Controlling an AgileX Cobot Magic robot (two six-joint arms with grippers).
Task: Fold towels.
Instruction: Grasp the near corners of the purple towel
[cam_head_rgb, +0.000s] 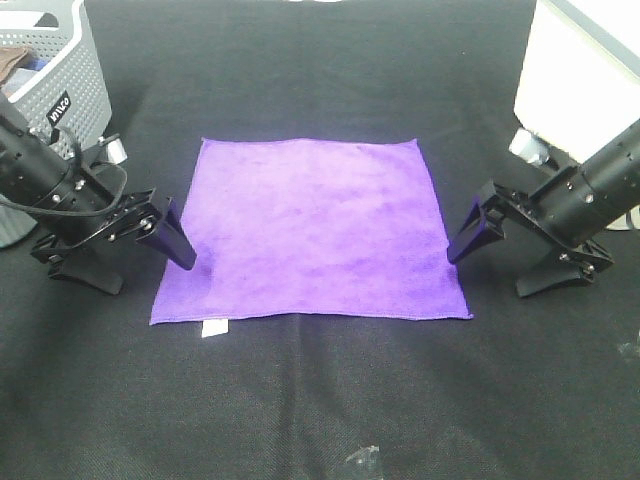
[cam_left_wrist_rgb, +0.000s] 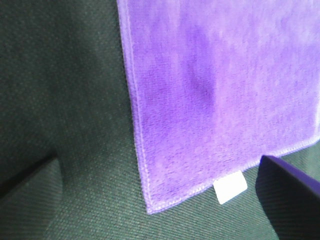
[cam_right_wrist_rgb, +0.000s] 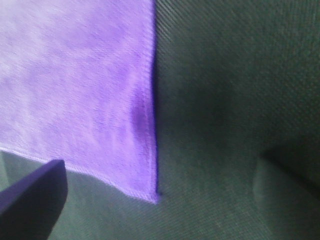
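The purple towel (cam_head_rgb: 310, 235) lies flat and spread out on the black table, with its white tag (cam_head_rgb: 212, 328) at the near left corner. My left gripper (cam_head_rgb: 180, 252) is open and low over the towel's left edge, near the tagged corner. In the left wrist view the towel (cam_left_wrist_rgb: 220, 90), its tag (cam_left_wrist_rgb: 230, 189) and the hem lie between the open left gripper's (cam_left_wrist_rgb: 159, 167) fingers. My right gripper (cam_head_rgb: 463, 246) is open at the towel's right edge. In the right wrist view the right gripper (cam_right_wrist_rgb: 161, 165) straddles the hem by the towel's (cam_right_wrist_rgb: 75, 85) near right corner. Both are empty.
A grey perforated basket (cam_head_rgb: 55, 85) stands at the back left behind the left arm. A white box (cam_head_rgb: 580, 70) stands at the back right behind the right arm. A small clear scrap (cam_head_rgb: 362, 458) lies near the table's front edge.
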